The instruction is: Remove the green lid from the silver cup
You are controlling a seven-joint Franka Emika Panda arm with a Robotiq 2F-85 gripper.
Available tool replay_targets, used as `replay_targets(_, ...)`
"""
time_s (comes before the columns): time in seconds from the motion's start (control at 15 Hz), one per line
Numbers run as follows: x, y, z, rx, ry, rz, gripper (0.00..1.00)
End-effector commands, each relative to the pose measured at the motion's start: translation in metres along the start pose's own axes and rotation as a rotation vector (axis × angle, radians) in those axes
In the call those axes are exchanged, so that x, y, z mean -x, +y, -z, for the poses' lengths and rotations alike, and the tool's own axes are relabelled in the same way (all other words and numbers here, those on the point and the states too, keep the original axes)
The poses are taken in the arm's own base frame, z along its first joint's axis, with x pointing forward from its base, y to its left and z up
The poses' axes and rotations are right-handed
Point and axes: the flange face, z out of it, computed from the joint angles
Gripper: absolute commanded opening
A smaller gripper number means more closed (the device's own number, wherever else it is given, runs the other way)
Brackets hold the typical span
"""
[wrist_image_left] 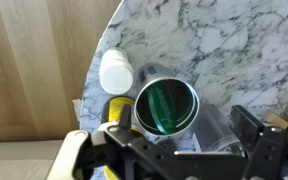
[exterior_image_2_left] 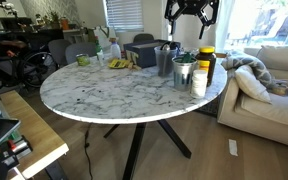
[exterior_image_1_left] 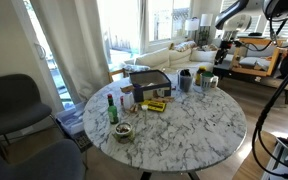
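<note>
The silver cup (wrist_image_left: 144,95) stands near the table's edge, seen from above in the wrist view. The green lid (wrist_image_left: 166,107) sits in its mouth, slightly tilted. In an exterior view the cup (exterior_image_2_left: 184,74) shows the green lid (exterior_image_2_left: 184,60) at its top. It also stands among the cups in an exterior view (exterior_image_1_left: 185,81). My gripper (wrist_image_left: 169,150) is open and empty, high above the cup, with a finger on each side. It hangs well above the table in both exterior views (exterior_image_2_left: 191,14) (exterior_image_1_left: 224,48).
A white bottle (wrist_image_left: 116,70) and a yellow container (wrist_image_left: 117,108) stand right beside the cup, with a darker cup (exterior_image_2_left: 165,60) behind. A green bottle with a red cap (exterior_image_1_left: 112,108), a bowl (exterior_image_1_left: 123,131) and a dark box (exterior_image_1_left: 149,79) are farther along the marble table (exterior_image_1_left: 184,135). A sofa (exterior_image_2_left: 269,95) is nearby.
</note>
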Motion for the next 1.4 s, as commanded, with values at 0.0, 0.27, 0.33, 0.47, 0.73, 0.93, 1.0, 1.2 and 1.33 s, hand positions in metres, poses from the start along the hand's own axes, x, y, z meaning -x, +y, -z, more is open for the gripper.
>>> replay_targets(0.0, -0.006, 0.020, -0.015, -0.025, -0.002, 0.047, 1.00)
replay_targets(0.27, -0.007, 0.017, -0.017, -0.006, -0.012, 0.001, 1.00)
replay_targets(0.33, -0.008, 0.018, -0.019, -0.006, -0.013, -0.001, 1.00)
replay_targets(0.47, -0.014, 0.010, -0.030, -0.091, 0.016, 0.103, 1.00)
replay_targets(0.73, -0.031, 0.000, -0.045, -0.095, 0.033, 0.219, 0.95)
replay_targets(0.93, -0.034, 0.000, -0.053, -0.098, 0.025, 0.236, 0.92)
replay_targets(1.0, -0.035, 0.001, -0.055, -0.091, 0.023, 0.227, 0.88)
replay_targets(1.2, -0.035, 0.007, -0.057, -0.056, 0.036, 0.197, 0.85)
replay_targets(1.33, -0.035, 0.010, -0.059, -0.036, 0.045, 0.188, 0.85)
